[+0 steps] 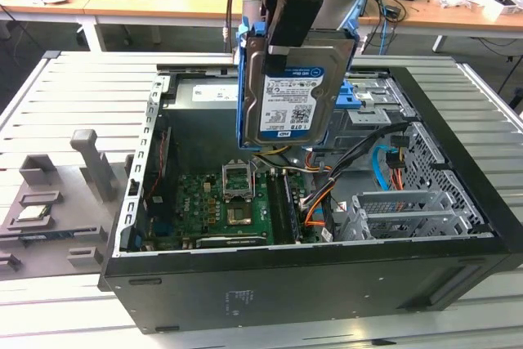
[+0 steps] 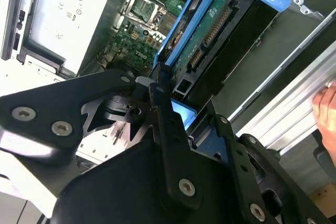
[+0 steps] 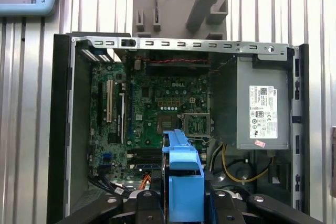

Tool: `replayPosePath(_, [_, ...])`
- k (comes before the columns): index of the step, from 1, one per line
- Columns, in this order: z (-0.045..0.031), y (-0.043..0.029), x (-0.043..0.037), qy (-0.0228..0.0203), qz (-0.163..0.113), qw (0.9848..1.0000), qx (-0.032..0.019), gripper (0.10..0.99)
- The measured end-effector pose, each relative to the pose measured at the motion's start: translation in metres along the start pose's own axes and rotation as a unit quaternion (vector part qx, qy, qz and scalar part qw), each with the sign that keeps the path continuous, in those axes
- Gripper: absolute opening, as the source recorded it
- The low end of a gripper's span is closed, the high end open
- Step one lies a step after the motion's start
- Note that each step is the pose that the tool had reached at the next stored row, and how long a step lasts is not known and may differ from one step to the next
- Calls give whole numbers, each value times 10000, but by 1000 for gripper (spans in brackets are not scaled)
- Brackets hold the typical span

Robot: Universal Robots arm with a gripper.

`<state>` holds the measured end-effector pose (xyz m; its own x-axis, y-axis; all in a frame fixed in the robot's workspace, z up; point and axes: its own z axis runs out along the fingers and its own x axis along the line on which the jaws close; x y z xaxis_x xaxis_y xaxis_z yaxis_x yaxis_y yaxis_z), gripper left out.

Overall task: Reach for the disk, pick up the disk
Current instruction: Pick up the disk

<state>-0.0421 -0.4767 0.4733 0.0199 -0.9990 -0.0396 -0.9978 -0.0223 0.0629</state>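
Exterior view: disk [image 1: 292, 91] clamped between jaws, lifted.

Computer case [image 1: 245, 300]: open, centre of the exterior view.
Motherboard [image 1: 216, 206]: green, inside, lower left.
Grey fixture [image 1: 90, 165]: far left.

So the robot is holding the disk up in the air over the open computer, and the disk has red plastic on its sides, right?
Almost. The gripper does hold the disk up over the open computer case, but the plastic rails along its sides are blue, not red. The exterior view shows this.
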Motion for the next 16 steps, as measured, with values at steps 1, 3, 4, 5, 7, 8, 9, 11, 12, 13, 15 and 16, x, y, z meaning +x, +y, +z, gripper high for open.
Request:
replayPosePath(1, [-1,0,11,0,0,10000,0,369])
replayPosePath(3, [-2,0,34,0,0,10000,0,369])
replayPosePath(4, [-2,1,49,0,0,10000,0,369])
replayPosePath(5, [-2,1,60,0,0,10000,0,369])
replayPosePath(7, [-3,2,85,0,0,10000,0,369])
replayPosePath(8, [-4,2,102,0,0,10000,0,369])
replayPosePath(9, [-4,3,113,0,0,10000,0,369])
replayPosePath(11, [-5,3,134,0,0,10000,0,369])
replayPosePath(12, [-6,3,144,0,0,10000,0,369])
replayPosePath(13, [-6,3,158,0,0,10000,0,369])
replayPosePath(15, [-7,4,178,0,0,10000,0,369])
replayPosePath(16, [-7,4,188,0,0,10000,0,369])
